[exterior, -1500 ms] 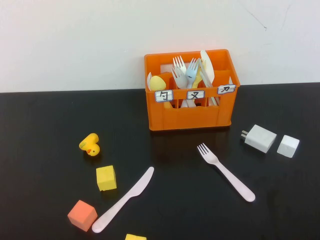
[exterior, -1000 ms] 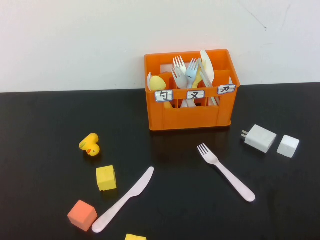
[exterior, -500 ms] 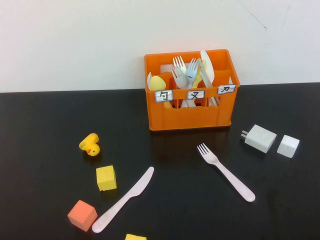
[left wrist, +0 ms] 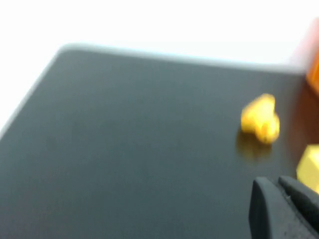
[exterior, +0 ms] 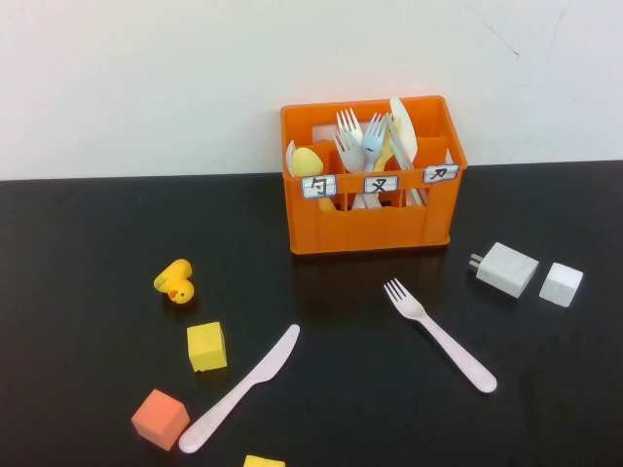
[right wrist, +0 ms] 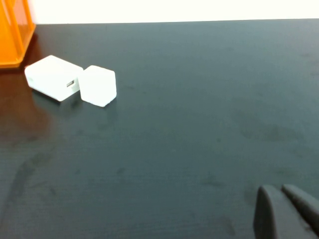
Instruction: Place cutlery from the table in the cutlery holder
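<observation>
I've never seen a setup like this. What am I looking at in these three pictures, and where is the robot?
It is a two-armed robot, filmed by three cameras. The wide picture comes from a raised camera looking down at the black table; neither arm reaches into it. The other two come from cameras on the wrists. In each, the dark shape in a corner is that arm's gripper: the left gripper above the table near a yellow duck toy, the right gripper near a white charger and a white cube. Both look closed and hold nothing.

On the table lie a pink knife, a pink fork, yellow and orange cubes, and the orange cutlery holder, already holding some cutlery.
</observation>
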You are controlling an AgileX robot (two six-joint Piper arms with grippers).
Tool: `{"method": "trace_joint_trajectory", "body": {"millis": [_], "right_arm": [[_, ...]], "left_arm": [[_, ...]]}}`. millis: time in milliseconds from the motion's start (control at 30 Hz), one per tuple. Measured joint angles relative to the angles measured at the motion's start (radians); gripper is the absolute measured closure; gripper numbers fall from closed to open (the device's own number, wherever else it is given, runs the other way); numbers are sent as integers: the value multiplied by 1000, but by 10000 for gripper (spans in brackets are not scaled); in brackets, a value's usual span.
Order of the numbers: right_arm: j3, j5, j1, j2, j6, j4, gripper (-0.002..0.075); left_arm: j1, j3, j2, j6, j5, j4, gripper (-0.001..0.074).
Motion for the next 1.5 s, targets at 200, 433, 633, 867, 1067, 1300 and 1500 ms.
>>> {"method": "trace_joint_trajectory", "body": {"millis": [200,433,633,867,1067,1300,1500], "right_arm": [[6,-47,0,0,0,0,728],[10,-214,0,0,0,0,728],[10,-272,0,0,0,0,728],[10,-380,0,0,25,4,728],[10,-625,0,0,170,54,728],[10,-762,0,0,257,71,728],[-3,-716,0,0,318,-18,728]], "left_arm": [[0,0,0,0,-248,88,736],[0,0,0,-16,-584,100,736],[0,0,0,-125,-895,109,736],[0,0,0,-290,-973,110,736],[0,-70,0,-310,-711,106,736],[0,-307,34,-134,-312,61,736],[0,-462,268,-167,-51,-15,736]]}}
